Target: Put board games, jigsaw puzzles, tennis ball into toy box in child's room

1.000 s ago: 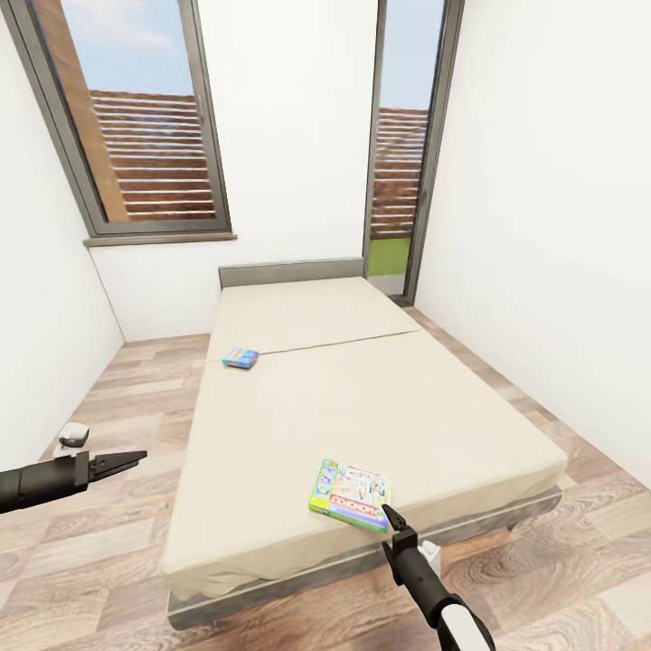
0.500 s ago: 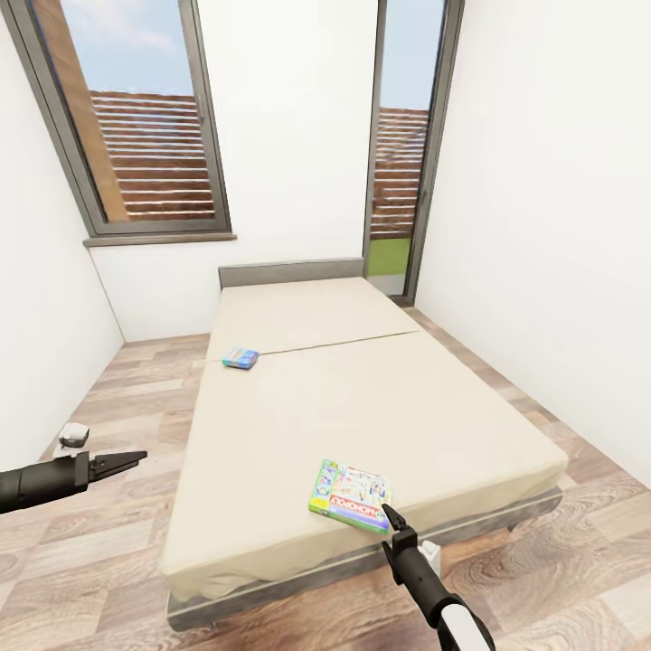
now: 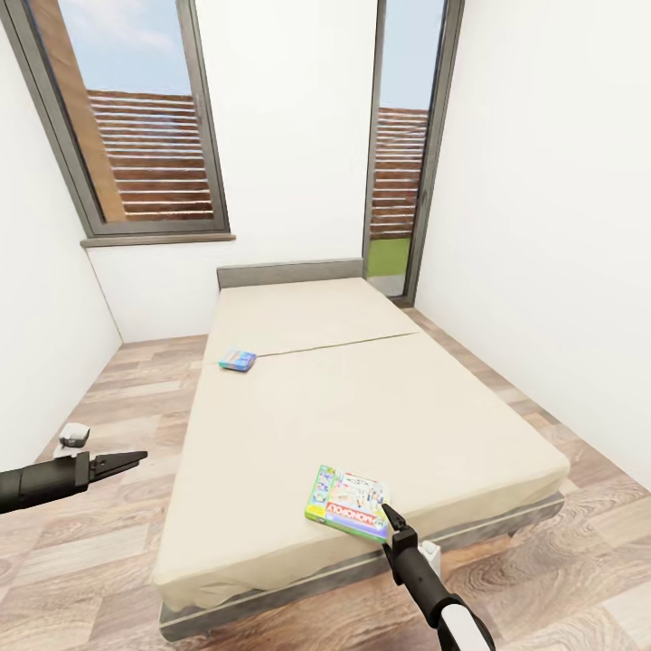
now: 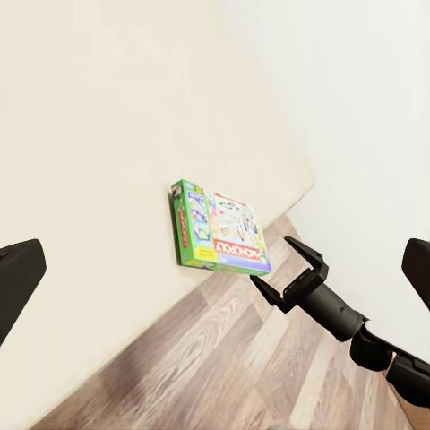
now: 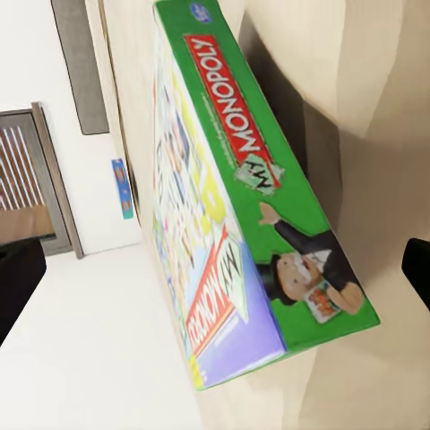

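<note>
The bed [image 3: 362, 407] occupies the centre of the room, its headboard at the far wall between two windows. The floor [image 3: 81, 579] lies to either side of the bed.

Two board games lie on the mattress, well apart. The Monopoly box [image 3: 348, 503] lies flat near the near edge, right of centre. The blue game [image 3: 237, 360] lies far and left, just beside the seam across the mattress. Neither box is lifted.

The right gripper [image 3: 391, 517] is at the near corner of the Monopoly box. In the left wrist view its fingers are spread, with the box [image 4: 219, 229] just beyond the tips. In the right wrist view the box side [image 5: 269, 179] lies between the two dark finger edges at the frame borders, and no pad touches it. Nothing is grasped.

The left gripper [image 3: 127, 459] hangs over the floor, left of the bed and well apart from both games. In the head view its fingers appear close together, but the view is too small to settle whether they are clenched. It carries nothing.

Task progress: judged early. Both bed games are uncollected. The table, the toy box, the puzzles, the ball and the third game cannot be assessed from these views. The step in hand appears to be the grasp of the Monopoly box. Carrying it to the toy box, then fetching the blue game, remains.
</note>
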Controlling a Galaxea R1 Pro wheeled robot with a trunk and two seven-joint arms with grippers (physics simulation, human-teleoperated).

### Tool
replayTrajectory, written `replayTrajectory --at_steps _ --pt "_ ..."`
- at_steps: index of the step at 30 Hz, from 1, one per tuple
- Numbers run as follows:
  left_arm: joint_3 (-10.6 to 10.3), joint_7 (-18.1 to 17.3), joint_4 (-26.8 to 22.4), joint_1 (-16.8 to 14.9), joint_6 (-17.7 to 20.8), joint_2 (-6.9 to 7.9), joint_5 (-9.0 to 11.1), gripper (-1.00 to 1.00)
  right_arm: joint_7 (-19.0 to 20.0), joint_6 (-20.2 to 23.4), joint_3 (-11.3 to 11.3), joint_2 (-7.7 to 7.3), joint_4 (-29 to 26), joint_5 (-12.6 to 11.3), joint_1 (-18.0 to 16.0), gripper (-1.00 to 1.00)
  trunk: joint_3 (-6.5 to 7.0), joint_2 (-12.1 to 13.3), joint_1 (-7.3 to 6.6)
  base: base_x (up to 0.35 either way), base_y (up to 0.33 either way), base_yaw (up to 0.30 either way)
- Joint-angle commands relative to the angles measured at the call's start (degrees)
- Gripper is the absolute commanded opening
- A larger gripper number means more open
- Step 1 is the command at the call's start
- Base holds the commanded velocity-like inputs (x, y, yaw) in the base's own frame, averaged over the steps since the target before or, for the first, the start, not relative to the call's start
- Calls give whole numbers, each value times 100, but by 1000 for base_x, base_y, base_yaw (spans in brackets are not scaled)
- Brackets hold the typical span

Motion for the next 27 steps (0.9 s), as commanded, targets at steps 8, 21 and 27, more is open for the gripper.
replayTrajectory --at_steps 8,21,27 --pt "8 -53 -5 -5 57 -8 -66 100 8 53 -32 6 -1 -38 -4 100 -5 -2 -1 5 -4 0" --pt "21 -53 -5 -5 57 0 -61 100 8 53 -32 6 -1 -39 -4 100 -5 -2 -1 0 0 0" --pt "25 -53 -5 -5 57 -4 -60 100 8 53 -32 6 -1 -39 -4 100 -5 -2 -1 0 0 0"
